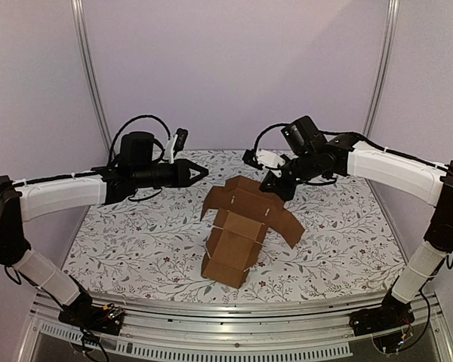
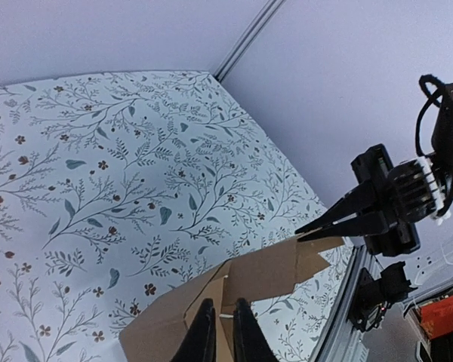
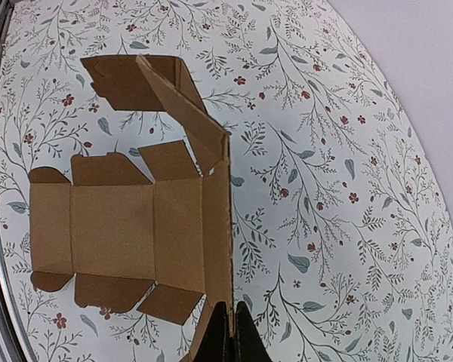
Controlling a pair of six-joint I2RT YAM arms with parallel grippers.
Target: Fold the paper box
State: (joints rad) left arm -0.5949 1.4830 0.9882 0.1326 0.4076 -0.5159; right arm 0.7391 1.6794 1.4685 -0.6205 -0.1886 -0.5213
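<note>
Held up over the middle of the table [image 1: 121,241] is one paper box [image 1: 238,234], a single die-cut sheet of plain brown cardboard, matte and creased along straight fold lines. It is partly formed. The near end is a row of unfolded panels with side flaps, and the far end spreads into flaps, raised and tilted above the cloth. From the right wrist view the sheet shows a row of rectangular panels with rounded tabs and notched side flaps, and one tall panel stands on edge. Two arms reach in from either side, each with white sleeves, black joints and one black gripper with two fingers. The right gripper [image 1: 275,188] is clenched on the edge of the raised far flap, and the cardboard runs in between its narrow fingers [image 3: 220,335]. The left gripper [image 1: 204,172] hangs just beside the box's far left corner without touching it, with its pointed fingers [image 2: 204,332] drawn nearly together and grasping nothing. A white cloth printed with grey-green leafy sprigs and small red-brown flowers covers the table. Pale lilac walls [image 1: 234,68] enclose it, two slim metal posts [image 1: 90,75] rise at the back corners, and a ribbed metal rail [image 1: 234,305] runs along the near edge.
</note>
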